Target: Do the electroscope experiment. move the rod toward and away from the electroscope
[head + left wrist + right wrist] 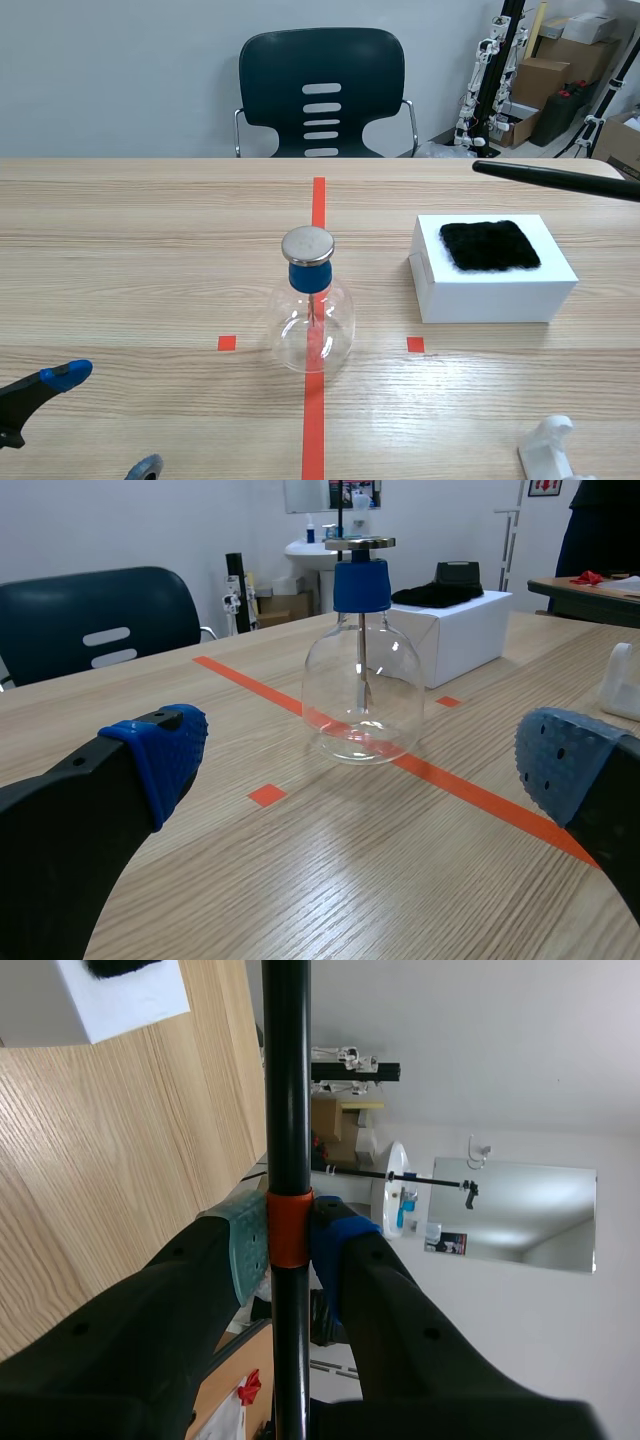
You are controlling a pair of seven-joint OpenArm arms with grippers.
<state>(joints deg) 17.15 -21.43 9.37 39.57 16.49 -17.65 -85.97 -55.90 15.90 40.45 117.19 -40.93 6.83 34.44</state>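
One black rod (pixel 287 1110), probably stiff and light, sits pinched in the right claw (pixel 290 1245) at its orange band (pixel 290 1228), held well right of the breakable-looking glass electroscope (pixel 311 310) on the surface (pixel 150 250), left claw (pixel 105 420) gaping wide near the electroscope.

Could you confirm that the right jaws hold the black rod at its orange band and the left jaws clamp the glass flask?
Not quite: the left wrist view shows the left jaws open, the glass flask standing ahead of them. The right jaws do hold the black rod at its orange band.
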